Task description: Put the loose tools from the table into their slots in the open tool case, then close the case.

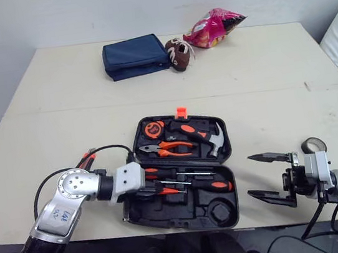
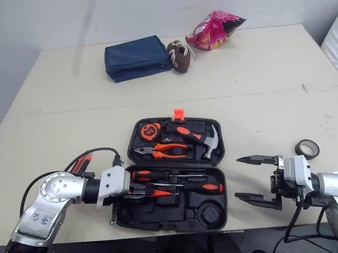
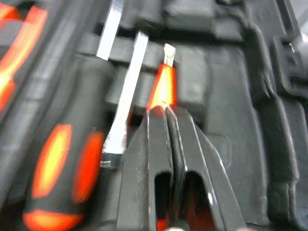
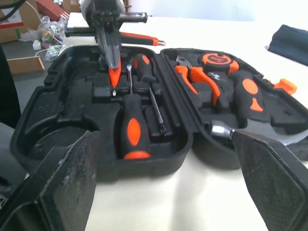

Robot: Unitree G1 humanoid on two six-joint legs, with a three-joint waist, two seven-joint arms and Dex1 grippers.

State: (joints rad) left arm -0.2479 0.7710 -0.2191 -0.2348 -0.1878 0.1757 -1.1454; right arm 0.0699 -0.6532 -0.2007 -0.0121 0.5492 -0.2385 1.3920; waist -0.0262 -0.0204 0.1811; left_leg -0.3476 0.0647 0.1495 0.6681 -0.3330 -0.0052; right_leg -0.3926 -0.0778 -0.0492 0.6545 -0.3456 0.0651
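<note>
The left end effector (image 4: 111, 62) is down inside the near half of the open tool case (image 2: 169, 217), its fingers pinched shut on a small orange screwdriver (image 4: 114, 78). The tool's long axis runs left to right, straight out from the fingers, with the metal tip pointing right and tilted down towards the moulded tray. It lines up roughly with the bigger screwdrivers (image 2: 196, 187) seated just far of it. The tip looks to be right over a narrow groove beside one of their shafts. I'd say all that's left here is to lower it flat into that groove and let go.

The far half of the case holds a tape measure (image 2: 152, 130), pliers (image 2: 160, 150) and a hammer (image 2: 209, 143). In the near half several slots are bare, among them a round recess (image 2: 208, 214) at the near right corner.

A roll of tape (image 2: 307, 148) sits loose on the counter (image 2: 63, 135) to the right of the case. The right end effector (image 2: 238, 179) hangs with its fingers spread wide and nothing in them, between the case and the roll. The roll lies just right and far of it, so that arm is plainly the nearer one for that job
</note>
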